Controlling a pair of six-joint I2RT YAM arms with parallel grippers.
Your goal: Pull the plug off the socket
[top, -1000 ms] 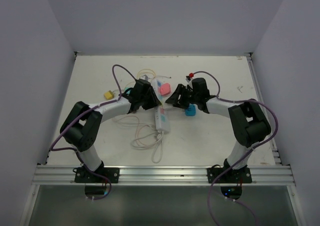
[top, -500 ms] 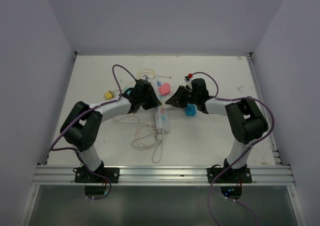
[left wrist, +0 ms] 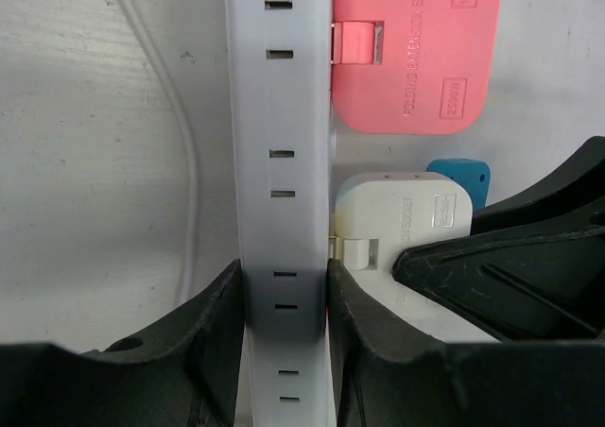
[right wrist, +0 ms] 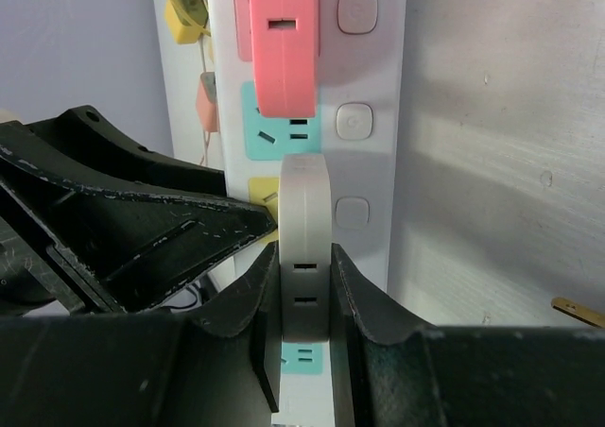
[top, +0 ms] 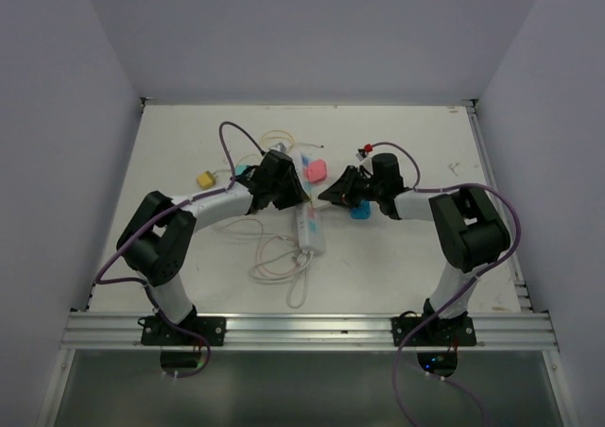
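- The socket [left wrist: 279, 162] runs top to bottom through the middle of the left wrist view. It is clamped across its width by the nearly closed left hand [left wrist: 282, 290].
- The white plug [right wrist: 304, 219] is pinched on its two flat sides by the nearly closed right hand [right wrist: 304, 290]. This is seen at the centre of the right wrist view, just below the pink plug [right wrist: 281, 40].
- The pull is best made straight away from the outlet face, in line with the prongs and without twisting.
- The socket should be held fixed on the table [top: 189, 144] so that it is not dragged along.
- The pink plug should be left undisturbed.
- The prongs are hidden, so how deeply the white plug is seated cannot be told.
- From above, the white plug is covered by the two hands.
- A blue object [left wrist: 458, 174] is half hidden behind the white plug and looks like another plug.
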